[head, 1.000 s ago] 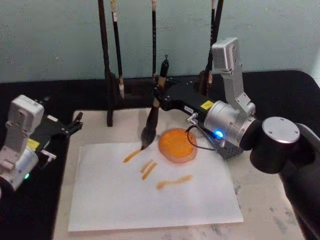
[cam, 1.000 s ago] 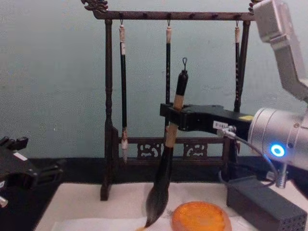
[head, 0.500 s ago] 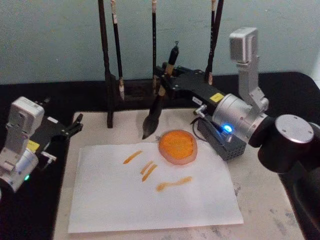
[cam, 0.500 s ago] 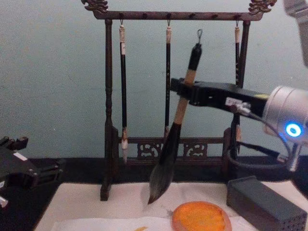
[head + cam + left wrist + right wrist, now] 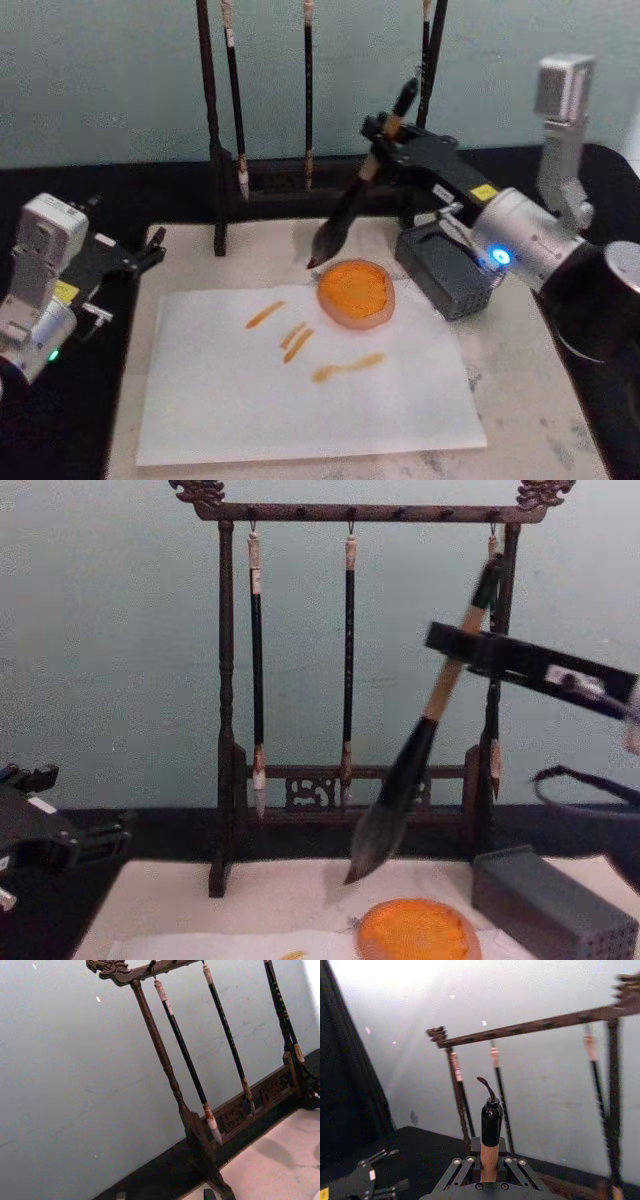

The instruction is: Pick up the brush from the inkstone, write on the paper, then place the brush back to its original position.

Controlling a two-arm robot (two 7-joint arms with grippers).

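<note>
At the left edge of the tabletop (image 5: 130,195) the left gripper (image 5: 135,265) sits parked, its fingers apart. The paper (image 5: 300,410) lies flat, marked with orange strokes. Beyond its far edge the brush (image 5: 350,205) hangs tilted, tuft tip in the air just left of the inkstone (image 5: 356,292), with the right gripper (image 5: 385,135) clamped on its wooden handle.

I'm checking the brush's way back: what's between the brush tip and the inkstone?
Nothing: in the chest view the brush, held by the right gripper, hangs tilted, tip above the left edge of the inkstone, only bare mat behind.
</note>
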